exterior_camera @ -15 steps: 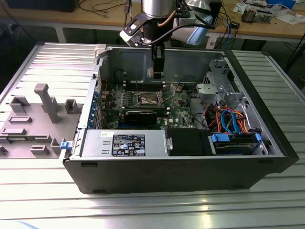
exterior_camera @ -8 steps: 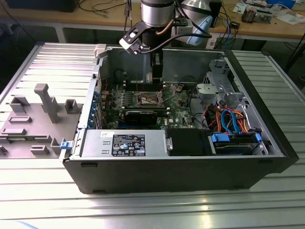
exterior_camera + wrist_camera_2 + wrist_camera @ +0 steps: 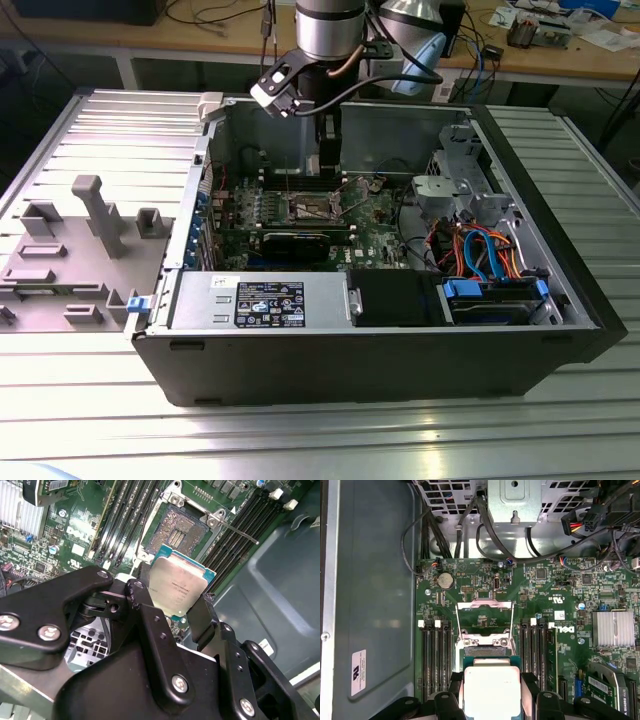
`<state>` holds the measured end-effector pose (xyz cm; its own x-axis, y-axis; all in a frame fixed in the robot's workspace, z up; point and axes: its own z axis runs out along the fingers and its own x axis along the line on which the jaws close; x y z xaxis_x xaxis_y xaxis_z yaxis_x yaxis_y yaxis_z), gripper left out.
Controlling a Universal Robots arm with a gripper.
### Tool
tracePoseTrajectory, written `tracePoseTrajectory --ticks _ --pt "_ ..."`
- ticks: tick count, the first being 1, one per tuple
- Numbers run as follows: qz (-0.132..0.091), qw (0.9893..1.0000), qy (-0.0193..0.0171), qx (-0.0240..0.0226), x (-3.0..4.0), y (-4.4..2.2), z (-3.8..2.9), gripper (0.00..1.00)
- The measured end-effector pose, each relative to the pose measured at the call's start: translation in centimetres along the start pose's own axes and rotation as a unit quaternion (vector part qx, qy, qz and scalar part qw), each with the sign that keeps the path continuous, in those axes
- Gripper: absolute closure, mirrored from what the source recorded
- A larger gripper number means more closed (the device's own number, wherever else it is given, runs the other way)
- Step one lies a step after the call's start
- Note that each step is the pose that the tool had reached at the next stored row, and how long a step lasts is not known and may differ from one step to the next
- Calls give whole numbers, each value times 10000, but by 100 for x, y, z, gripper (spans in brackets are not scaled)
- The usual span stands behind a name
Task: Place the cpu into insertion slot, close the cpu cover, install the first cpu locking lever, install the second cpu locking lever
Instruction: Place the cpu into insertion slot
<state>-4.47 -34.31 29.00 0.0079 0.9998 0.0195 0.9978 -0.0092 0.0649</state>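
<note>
One arm [image 3: 330, 30] reaches down into one open computer case [image 3: 350, 370] that lies on the ribbed metal bench [image 3: 100, 420]. Towards the exterior view's left, one grey tray [image 3: 70, 250] with upright blocks rests on the bench beside the case.

Two black fingers [image 3: 142, 597] are closed on one chip [image 3: 180, 585], one finger on each of two opposite edges. Its silver top shows in both wrist views. The chip hangs above the green board [image 3: 75, 535] and overlaps one edge of the one socket [image 3: 176, 527]. It is not seated: the dark pin field lies bare in the second wrist view.

In the first wrist view the one cover [image 3: 485, 603] is swung open away from the chip, and green board shows through its window. One thin metal lever [image 3: 235, 530] runs out from a corner of the socket across the long black slots. Four white slot clips show in the first wrist view, two on each side of the socket. That view also shows one round coin battery [image 3: 445, 580] and one finned silver cooler [image 3: 612, 628].
</note>
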Motion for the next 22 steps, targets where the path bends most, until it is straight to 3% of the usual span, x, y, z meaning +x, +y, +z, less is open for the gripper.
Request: tracePoseTrajectory --ticks 14,22 --pt "54 10000 -4 -1 1 -1 11 46" --pt "54 10000 -3 -1 0 -4 61 46"
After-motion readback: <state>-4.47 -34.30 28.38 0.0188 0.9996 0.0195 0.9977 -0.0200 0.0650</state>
